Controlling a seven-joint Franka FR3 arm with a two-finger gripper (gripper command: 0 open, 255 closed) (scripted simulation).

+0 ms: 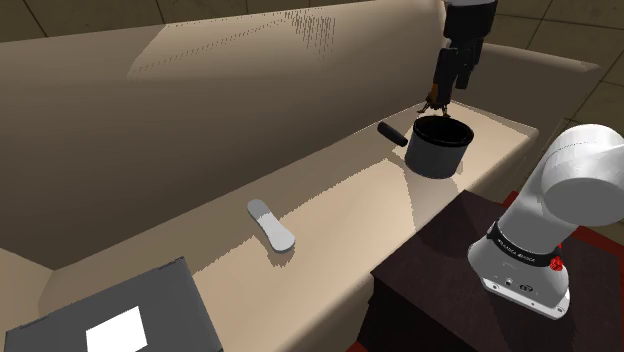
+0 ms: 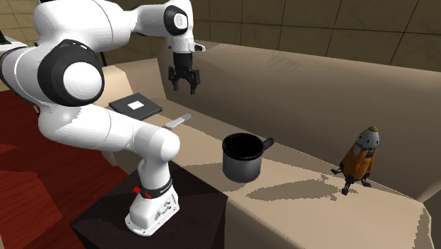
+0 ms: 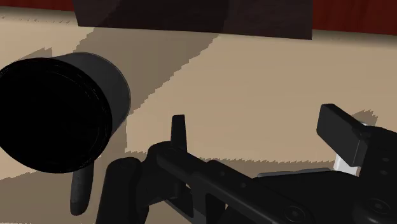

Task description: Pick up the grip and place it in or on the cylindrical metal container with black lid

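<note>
The grip (image 1: 272,224) is a flat pale grey handle lying on the sofa seat; it also shows as the grey grip (image 2: 177,121) beyond the arm. The container is a dark cylindrical pot (image 1: 439,146) with a side handle (image 1: 390,133) and an open top, standing on the seat near the stand. It appears again as the pot (image 2: 244,157) and the pot (image 3: 54,111). My gripper (image 1: 441,93) hangs high over the seat close to the pot, far from the grip. The gripper (image 2: 184,88) is open, and between the fingers of the gripper (image 3: 259,133) there is nothing.
The beige sofa seat (image 1: 350,200) has a tall backrest behind it. An orange and grey rocket toy (image 2: 360,159) stands on the seat past the pot. A black book with a white label (image 1: 120,315) lies at the seat's other end. The dark stand (image 1: 450,260) borders the seat's front.
</note>
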